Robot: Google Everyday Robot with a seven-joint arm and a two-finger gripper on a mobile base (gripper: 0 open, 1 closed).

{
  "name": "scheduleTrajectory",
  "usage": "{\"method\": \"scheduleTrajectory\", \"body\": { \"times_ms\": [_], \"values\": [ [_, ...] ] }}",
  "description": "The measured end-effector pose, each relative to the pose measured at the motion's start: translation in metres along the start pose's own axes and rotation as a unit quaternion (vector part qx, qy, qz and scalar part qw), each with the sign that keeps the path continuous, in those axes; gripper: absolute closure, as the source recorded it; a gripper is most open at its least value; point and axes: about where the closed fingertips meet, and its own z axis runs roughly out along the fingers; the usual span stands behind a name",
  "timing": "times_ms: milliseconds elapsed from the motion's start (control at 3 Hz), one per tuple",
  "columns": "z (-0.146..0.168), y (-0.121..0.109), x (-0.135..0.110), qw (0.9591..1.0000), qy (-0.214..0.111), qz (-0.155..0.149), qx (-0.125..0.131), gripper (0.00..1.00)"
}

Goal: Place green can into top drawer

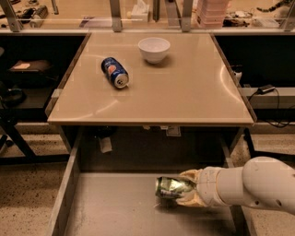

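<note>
We see the gripper (183,190) reaching in from the right, its fingers closed around the green can (171,187). The can lies on its side inside the open top drawer (110,209), right of the middle; we cannot tell whether it touches the floor. On the tan tabletop (184,92) above lie a blue can (115,72) and a white bowl (154,48), apart.

Tan tabletop (184,87), speckled floor (27,198) — dark shelves (272,97) either side — cluttered bench (92,11) behind
</note>
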Motion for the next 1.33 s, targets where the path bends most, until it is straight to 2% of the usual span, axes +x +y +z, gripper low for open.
{"method": "scheduleTrajectory", "body": {
  "times_ms": [667, 1333],
  "values": [
    [0.039, -0.012, 0.006, 0.9973, -0.061, 0.029, 0.029, 1.0],
    [0.042, -0.011, 0.007, 0.9971, -0.063, 0.031, 0.029, 0.57]
  ]
}}
